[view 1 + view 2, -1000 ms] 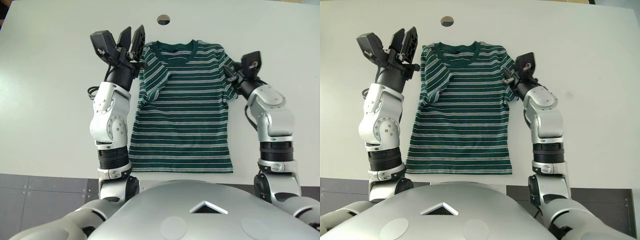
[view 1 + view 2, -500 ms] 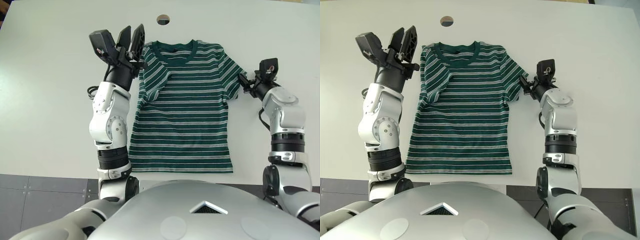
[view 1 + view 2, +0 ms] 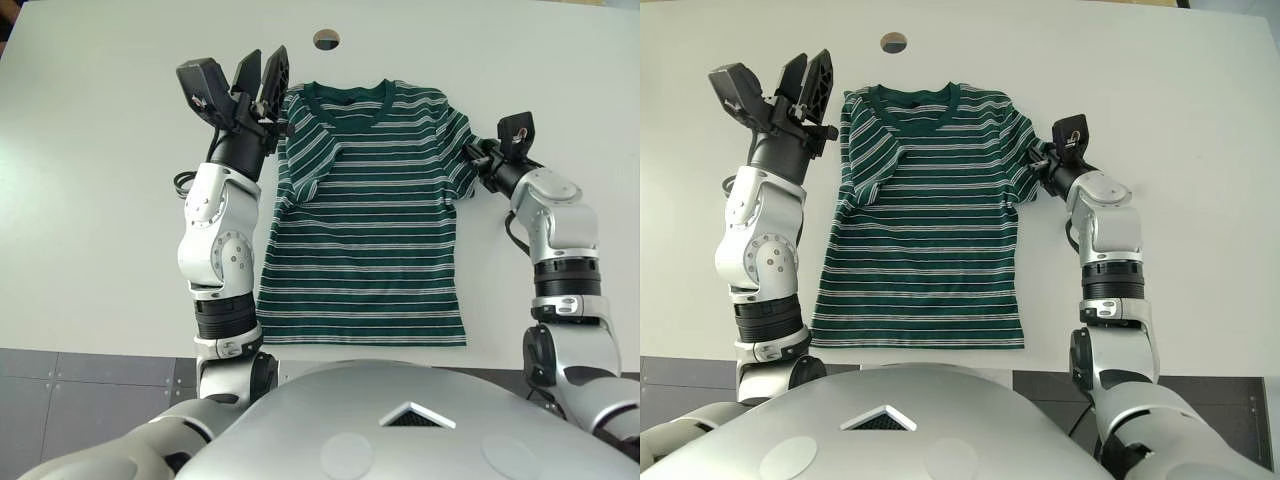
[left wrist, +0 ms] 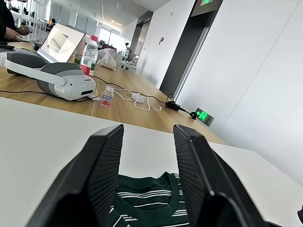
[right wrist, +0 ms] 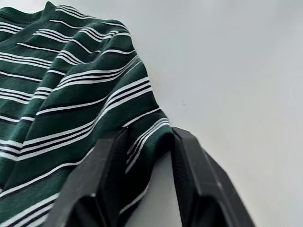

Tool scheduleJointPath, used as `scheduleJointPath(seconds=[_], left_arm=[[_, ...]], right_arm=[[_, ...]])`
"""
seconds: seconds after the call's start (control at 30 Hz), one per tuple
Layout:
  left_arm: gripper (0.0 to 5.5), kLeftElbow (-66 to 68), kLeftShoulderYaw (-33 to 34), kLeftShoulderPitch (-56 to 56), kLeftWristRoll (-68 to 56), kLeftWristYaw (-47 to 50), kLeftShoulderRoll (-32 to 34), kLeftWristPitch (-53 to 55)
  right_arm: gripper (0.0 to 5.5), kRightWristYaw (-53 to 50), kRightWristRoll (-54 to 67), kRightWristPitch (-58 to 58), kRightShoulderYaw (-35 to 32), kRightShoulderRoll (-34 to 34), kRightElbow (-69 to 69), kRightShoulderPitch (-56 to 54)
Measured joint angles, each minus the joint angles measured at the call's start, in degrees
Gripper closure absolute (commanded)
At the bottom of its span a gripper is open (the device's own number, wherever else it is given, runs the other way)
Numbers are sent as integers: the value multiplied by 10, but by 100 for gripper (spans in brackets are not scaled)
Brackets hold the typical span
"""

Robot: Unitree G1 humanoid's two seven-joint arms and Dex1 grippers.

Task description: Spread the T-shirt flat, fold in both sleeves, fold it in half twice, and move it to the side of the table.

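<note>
The green, white-striped cotton T-shirt [image 3: 365, 220] lies flat on the white counter [image 3: 100, 200] between the tools, where the right tool [image 3: 483, 160], clamped on the sleeve hem [image 5: 142, 137], has reversed from outward pull to inward travel, indicating the sleeve fold is starting; farther off, the left tool [image 3: 262, 75] stays raised, fingers apart.

Both arms, left arm [image 3: 218, 235] and right arm [image 3: 556, 212], are clad in rounded silver-grey shells. The round joint caps [image 3: 235, 256] carry small dark screws. A black ribbed band [image 3: 226, 316] rings each forearm. A thin black cable [image 3: 182, 184] loops out beside each arm. The left gripper [image 3: 268, 58] and right gripper [image 5: 152, 142] are matt black. The left gripper's fingers [image 4: 106, 161] are flat, tapering wedges.
</note>
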Motion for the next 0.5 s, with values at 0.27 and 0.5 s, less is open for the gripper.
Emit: scheduleJointPath(seconds=[0.27,0.5], left_arm=[[355,1,0,0,0,1,2,0],[355,4,0,0,-1,2,4,0]], right_arm=[[538,-5,2,5,-1,12,-35,20],[538,-8,23,71,40,47,-209,32]])
